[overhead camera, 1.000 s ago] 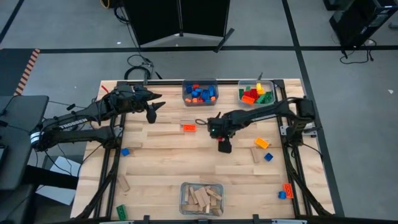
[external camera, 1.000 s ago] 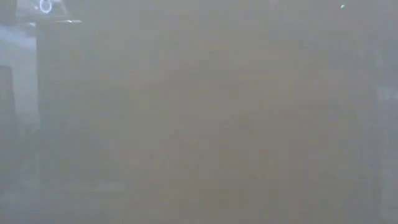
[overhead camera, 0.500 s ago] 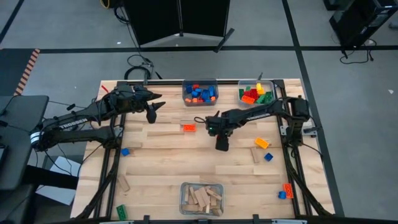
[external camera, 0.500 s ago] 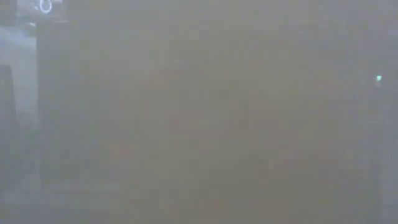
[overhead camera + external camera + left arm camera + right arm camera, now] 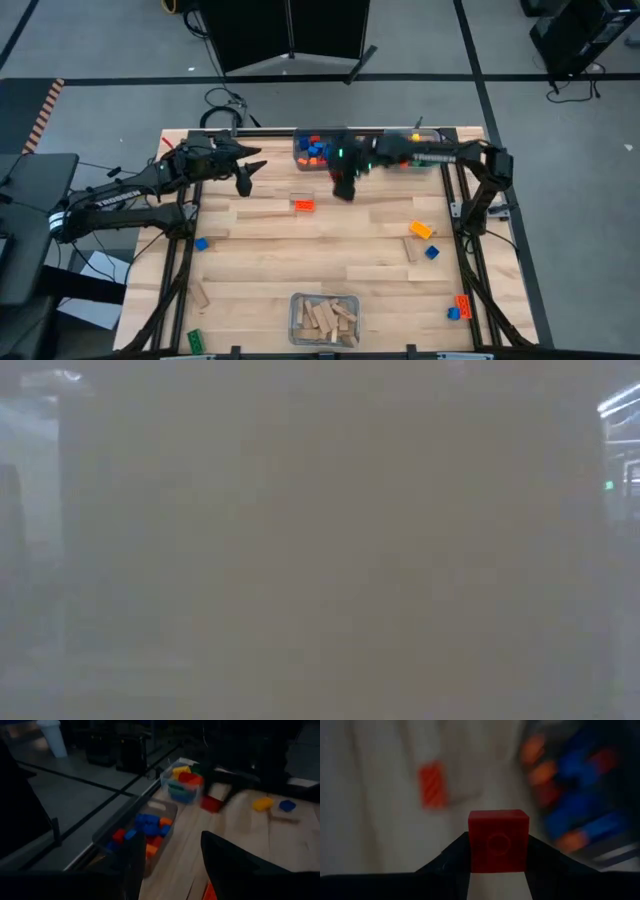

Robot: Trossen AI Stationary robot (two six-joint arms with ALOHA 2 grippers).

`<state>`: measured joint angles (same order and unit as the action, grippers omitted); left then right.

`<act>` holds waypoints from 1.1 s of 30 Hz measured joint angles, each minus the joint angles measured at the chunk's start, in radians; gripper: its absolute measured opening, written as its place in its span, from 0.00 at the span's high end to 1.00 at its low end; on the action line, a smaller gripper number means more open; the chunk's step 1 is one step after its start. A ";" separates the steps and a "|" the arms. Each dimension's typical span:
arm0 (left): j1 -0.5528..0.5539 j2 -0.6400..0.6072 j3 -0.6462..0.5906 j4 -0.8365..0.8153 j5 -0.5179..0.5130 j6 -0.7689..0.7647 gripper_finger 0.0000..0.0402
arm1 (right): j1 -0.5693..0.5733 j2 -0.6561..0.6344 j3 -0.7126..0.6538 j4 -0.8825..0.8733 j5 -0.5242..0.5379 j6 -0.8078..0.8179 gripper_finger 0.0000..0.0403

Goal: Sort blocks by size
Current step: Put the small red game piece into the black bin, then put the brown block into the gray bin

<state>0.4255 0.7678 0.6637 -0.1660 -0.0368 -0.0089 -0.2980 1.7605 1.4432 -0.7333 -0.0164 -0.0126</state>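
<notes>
My right fingers [image 5: 498, 851] are clamped on a small red brick [image 5: 498, 840], pinched by its two sides with the hollow underside facing the wrist camera. From above, that right gripper [image 5: 343, 187] sits at the far middle of the table [image 5: 330, 260], just near of the clear bin of blue and orange bricks [image 5: 310, 158], with an orange brick [image 5: 303, 206] lying just to its near left. I judge the step to be carrying this small piece to the bin of like-sized ones. To do it well I'd bring the brick fully over the bin's inside, clear of the rim, lower it, then part the fingers. The bin of larger mixed bricks [image 5: 425, 160] stands to the right; I must not drift there. My left fingers [image 5: 132, 865] stand apart, holding nothing, with the left gripper [image 5: 243, 180] waiting at the far left.
</notes>
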 joint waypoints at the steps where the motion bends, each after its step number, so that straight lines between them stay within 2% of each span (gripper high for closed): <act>1: 0.000 0.000 0.000 0.010 0.000 -0.003 0.51 | -0.023 0.001 0.037 0.003 0.009 -0.018 0.62; 9: 0.000 0.000 0.000 0.086 0.000 0.001 0.51 | -0.178 0.123 0.238 -0.018 0.018 -0.073 0.62; 15: 0.000 0.000 0.000 0.132 0.000 0.001 0.51 | -0.229 0.257 0.274 -0.045 0.017 -0.088 0.62; 18: 0.000 0.000 0.000 0.145 -0.019 0.001 0.51 | -0.242 0.283 0.277 -0.045 0.017 -0.086 0.62; 20: 0.000 0.000 0.000 0.147 -0.042 0.001 0.51 | -0.249 0.284 0.278 -0.048 0.016 -0.085 0.55; 24: 0.000 0.000 0.000 0.147 -0.059 0.001 0.51 | -0.258 0.278 0.278 -0.043 0.013 -0.089 0.35; 26: 0.000 0.000 0.000 0.147 -0.060 0.001 0.51 | -0.266 0.268 0.278 -0.040 0.013 -0.093 0.29; 29: 0.000 0.000 0.000 0.147 -0.067 0.001 0.51 | -0.274 0.259 0.279 -0.041 0.013 -0.092 0.26; 33: 0.000 0.000 0.000 0.146 -0.066 -0.013 0.51 | -0.274 0.240 0.279 -0.077 0.014 -0.068 0.31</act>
<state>0.4252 0.7681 0.6640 -0.0204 -0.1029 -0.0216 -0.5722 2.0010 1.7226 -0.8107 -0.0026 -0.0801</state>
